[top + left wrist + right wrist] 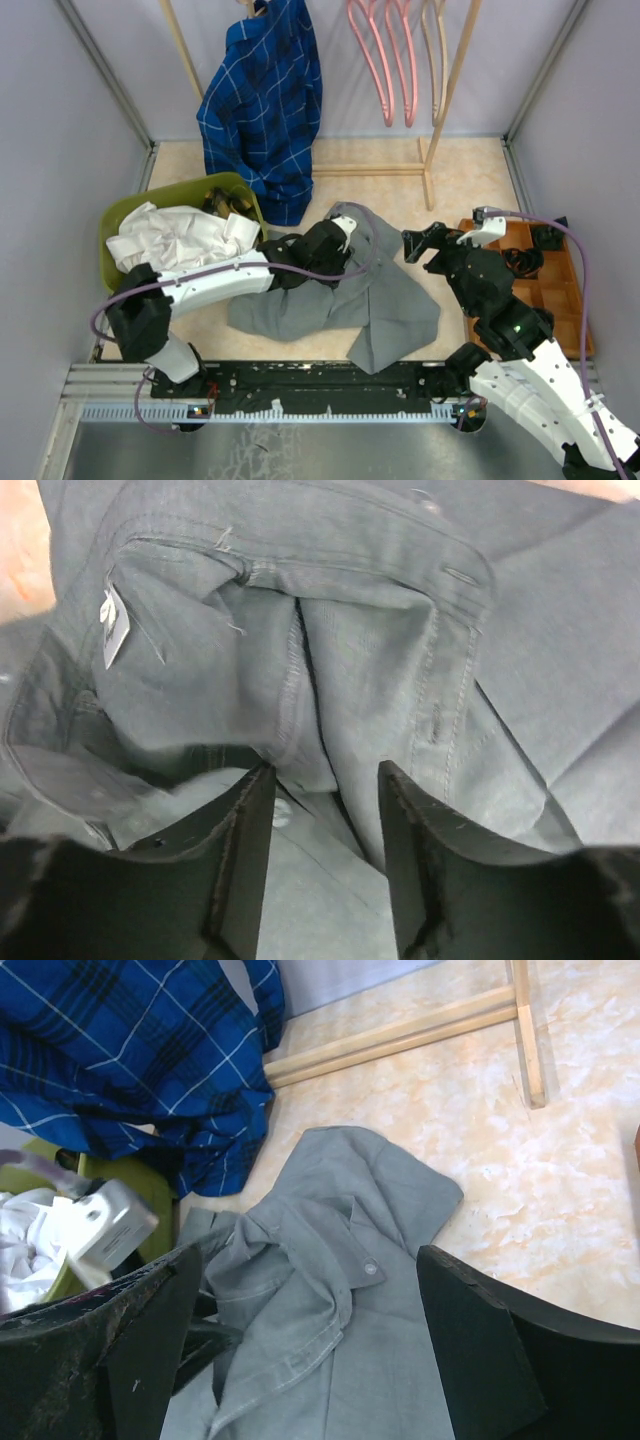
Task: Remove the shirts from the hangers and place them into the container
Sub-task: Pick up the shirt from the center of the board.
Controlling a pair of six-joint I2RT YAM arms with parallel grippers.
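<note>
A grey shirt (340,300) lies crumpled on the table in front of the arms. My left gripper (345,235) hovers over its collar end, and in the left wrist view its jaws (325,770) stand apart over folds of grey cloth (400,630), pinching nothing. My right gripper (440,240) hangs open to the right of the shirt; its wrist view looks down on the collar (330,1300). The blue checked shirt (260,100) hangs on the rack. The olive container (125,215) holds the white shirt (180,235) and a bit of plaid (225,200). Bare pink hangers (385,60) hang on the rack.
A wooden rack stands at the back, its base bar (365,170) lying on the table behind the grey shirt. An orange divided tray (560,290) with black parts sits at the right, beside my right arm. Grey walls close in both sides.
</note>
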